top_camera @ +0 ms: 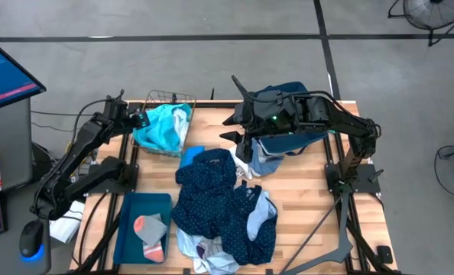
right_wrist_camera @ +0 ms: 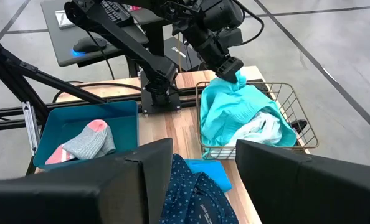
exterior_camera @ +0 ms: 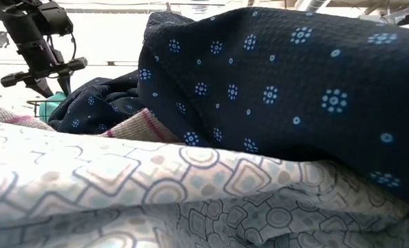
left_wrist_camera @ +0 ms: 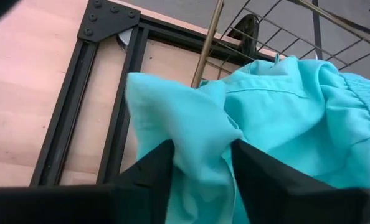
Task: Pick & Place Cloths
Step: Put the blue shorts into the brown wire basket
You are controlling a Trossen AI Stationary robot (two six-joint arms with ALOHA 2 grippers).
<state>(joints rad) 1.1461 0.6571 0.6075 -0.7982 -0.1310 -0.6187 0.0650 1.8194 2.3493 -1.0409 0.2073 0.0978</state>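
The turquoise cloth (top_camera: 160,131) lies heaped in a wire basket (top_camera: 164,97) at the table's far left, over a white cloth (right_wrist_camera: 258,129). My left gripper (top_camera: 141,120) is at the basket's left side, part open around a fold of the turquoise cloth (left_wrist_camera: 278,106). My right gripper (top_camera: 231,109) hovers open above the table's middle, pointing left, with nothing between its fingers (right_wrist_camera: 203,168). Below it the navy white-dotted cloth (top_camera: 215,195) sprawls over a pile with a pale blue-grey piece (top_camera: 259,221) and a bright blue piece (top_camera: 190,156). Grey and coral socks (top_camera: 152,229) lie in the teal tray (top_camera: 129,206). My left gripper has a raised fold (left_wrist_camera: 200,134) of the turquoise cloth between its two part-open fingers (left_wrist_camera: 154,168), at the heap's left edge. The fingers come slanting down from the table's left. The fold (right_wrist_camera: 232,81) rises to a peak at the fingers, and the rest of the cloth lies in the basket.
A navy fabric bin (top_camera: 292,141) sits under my right arm at the far right, with white cloth (top_camera: 246,164) spilling beside it. In the low view the navy dotted cloth (exterior_camera: 280,83) and a pale patterned cloth (exterior_camera: 122,193) fill the foreground. Black frame rails (left_wrist_camera: 79,106) edge the table.
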